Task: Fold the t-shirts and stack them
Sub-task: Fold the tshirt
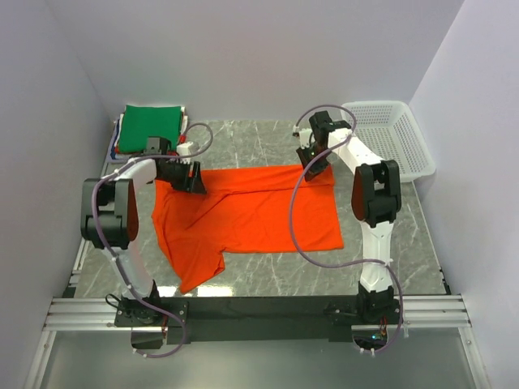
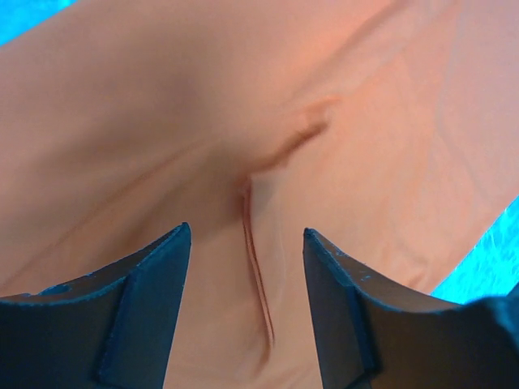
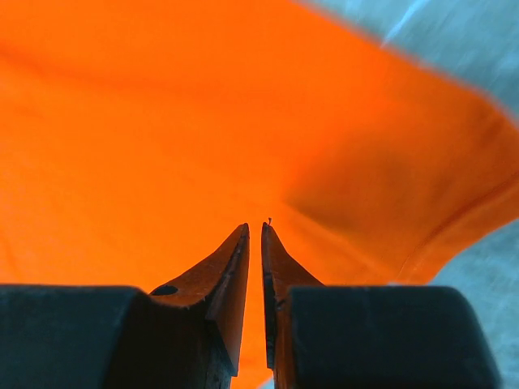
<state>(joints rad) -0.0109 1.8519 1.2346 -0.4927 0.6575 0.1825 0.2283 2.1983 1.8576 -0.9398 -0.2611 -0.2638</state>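
— In the middle of the bench [image 1: 418, 235] lies the orange shirt [image 1: 251, 219], spread mostly flat, with one sleeve trailing toward the near left corner.

— And its far edge?

— Turned over on itself into a narrow band that runs between the two hands. The left hand [image 1: 193, 177] is at the left end of that band, low over the cloth, with its fingers [image 2: 150, 284] spread wide. Its own camera shows a ridge of cloth lying in the gap, touching neither finger.

— So it holds nothing?

— Nothing that I can see. The right hand [image 1: 313, 166] is at the shirt's far right corner. Its fingers are pressed almost together, with only a slit between them, and they are over the orange cloth, with none that I can see between the tips. The cloth is creased near that spot.

— Any other shirts?

— A green shirt [image 1: 151, 126], folded into a square, in the far left corner, only a little apart from the orange one. It sits on top of something. I can make out a bit of white and red at its edge, but it's too small to tell what that is.

— What's on the right?

— A white lattice basket [image 1: 389, 134] in the far right corner, beside the wall and just behind the right arm. It isn't touching the orange shirt.
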